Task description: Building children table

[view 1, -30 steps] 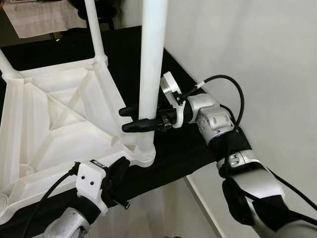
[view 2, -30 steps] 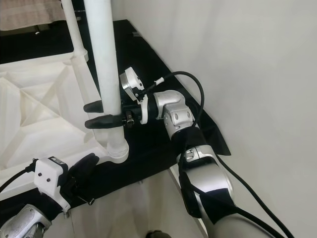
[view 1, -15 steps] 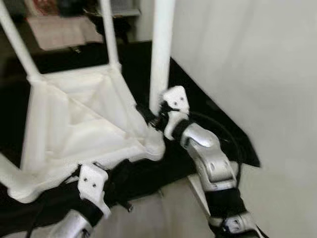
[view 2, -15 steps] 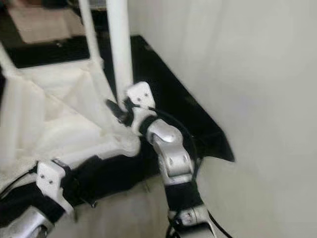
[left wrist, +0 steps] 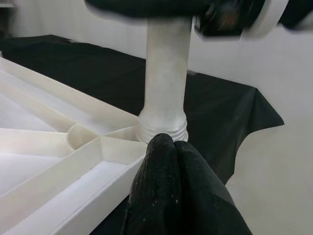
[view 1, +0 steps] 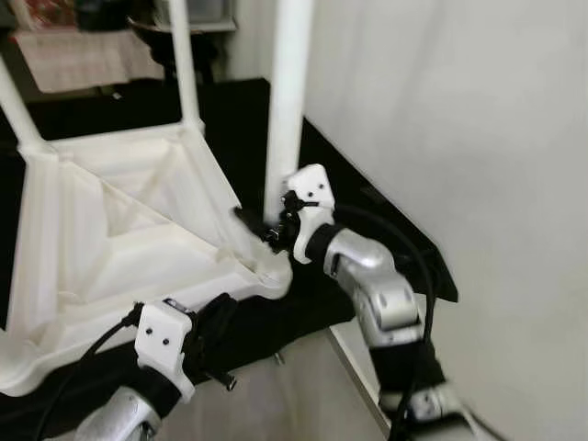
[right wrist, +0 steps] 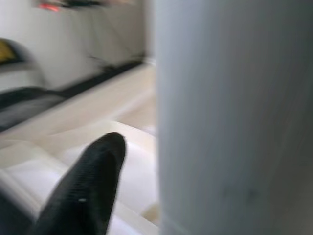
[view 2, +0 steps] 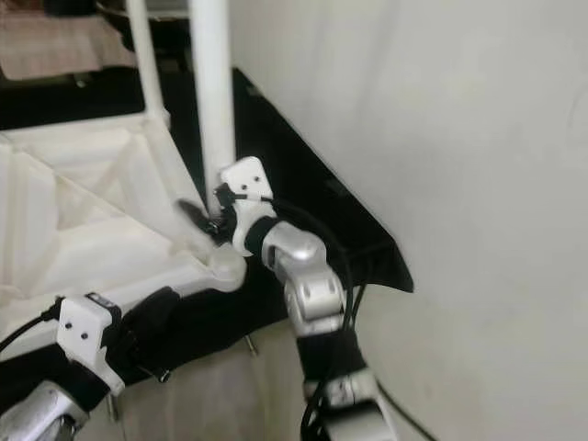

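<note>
— White plastic everywhere. Where does the children's table sit?

— The white plastic children's table top (view 1: 110, 248) lies upside down on a black cloth (view 1: 386, 241) over a bench, ribs facing up, with a pale wall to the right. Round white plastic legs stand upright in its corners; the near-right leg (view 1: 287, 101) sits in its corner socket.

— And the right gripper (view 1: 262, 225)?

— It reaches in from the right, low on that leg just above the socket. One black finger (right wrist: 83, 196) lies beside the leg; whether the pair is clamped on it I cannot tell.

— The left gripper (left wrist: 168, 147)?

— Its black fingers are pressed together, tips in the air by the table's near edge just before the leg's threaded base.
</note>
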